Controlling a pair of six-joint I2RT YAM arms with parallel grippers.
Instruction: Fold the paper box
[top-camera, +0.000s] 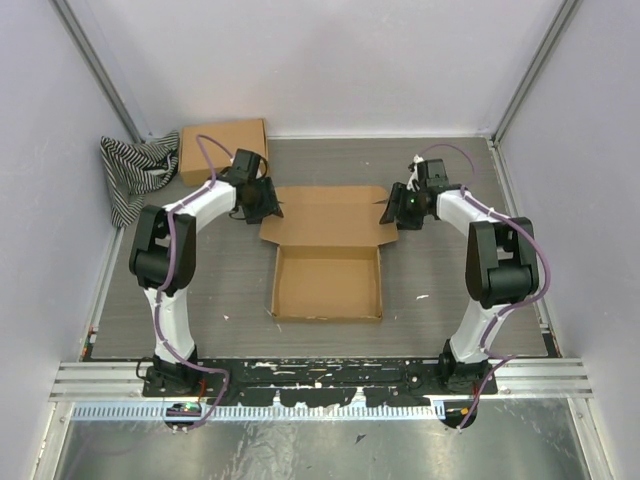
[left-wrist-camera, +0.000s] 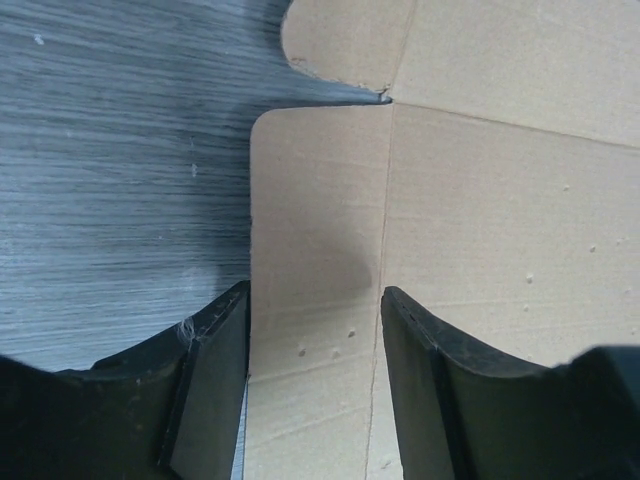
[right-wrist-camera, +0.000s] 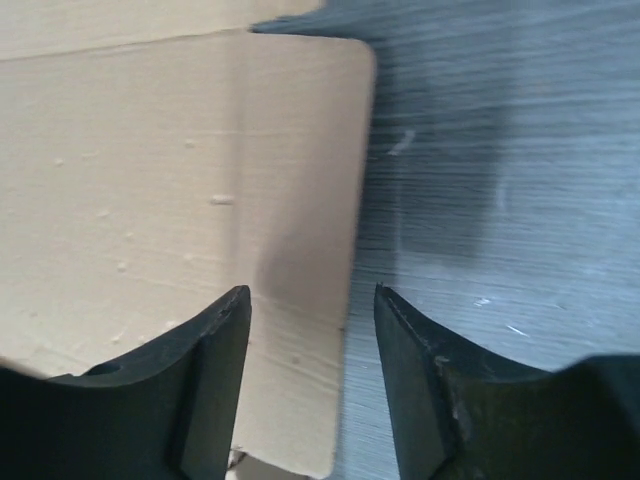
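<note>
Between the left claw (top-camera: 268, 205) and the right claw (top-camera: 392, 210), flat on the grey table (top-camera: 230, 290): the paper box (top-camera: 327, 255), tray walls raised on the near half, lid panel lying open between the claws. Seen whole only from above, as are a second box (top-camera: 223, 150) just beyond the left claw and a striped cloth (top-camera: 135, 170) farther out on that side. Up close in the wrist views, both claws spread and gripping nothing, one rounded side flap of the box ahead of each, its outer edge lying in the gap between the fingers, with a crease visible by each claw.
</note>
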